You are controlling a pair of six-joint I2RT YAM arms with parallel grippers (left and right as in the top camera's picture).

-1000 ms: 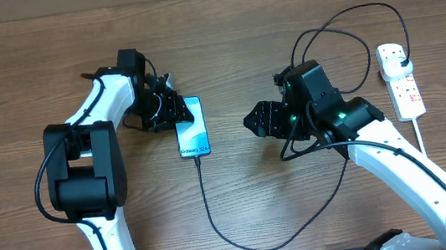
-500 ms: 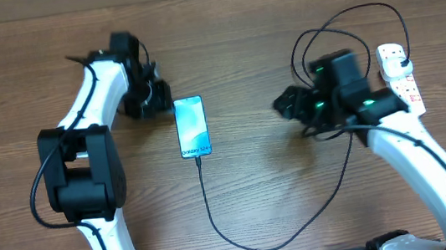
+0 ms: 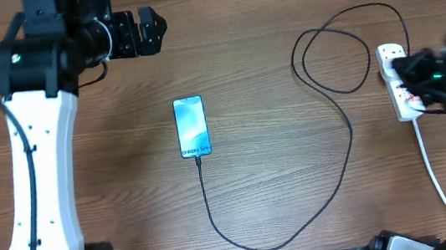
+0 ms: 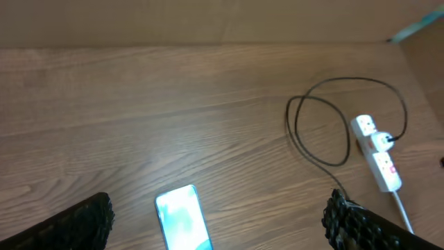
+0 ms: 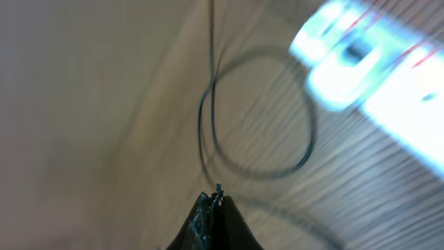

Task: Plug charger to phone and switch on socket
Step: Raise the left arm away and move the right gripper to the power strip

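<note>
Overhead, my right claw sat over the socket at the right edge of the frame. Its fingers were pressed together on nothing, as far as the smeared right wrist view let me judge. My left claw hung spread and empty at the upper left, well apart from everything. The phone lay flat at centre frame with its screen lit. The charger ran from its lower edge down toward the bottom of the frame, then up the right side into a loose loop, ending at the white plug seated in the socket's upper end. I could not tell whether the tip was fully home in the phone, nor whether the switch was already on. The red markings were too small to read. The main danger I judged was in the press itself. The socket lay loose on the bench, so a push that landed off the switch or came in at a slant could have slid the whole strip instead of tipping the rocker. A sliding strip would have dragged the plug and the loop just beside it. With enough pull, the slack might have run out and tugged the tip from the phone or skewed the phone round. My closed tip could also have skidded off the switch onto the plug and levered it loose. The blur in my wrist view made my aim hard to check. The white cord, trailing toward the lower right under my arm, was one more thing I might have snagged.
</note>
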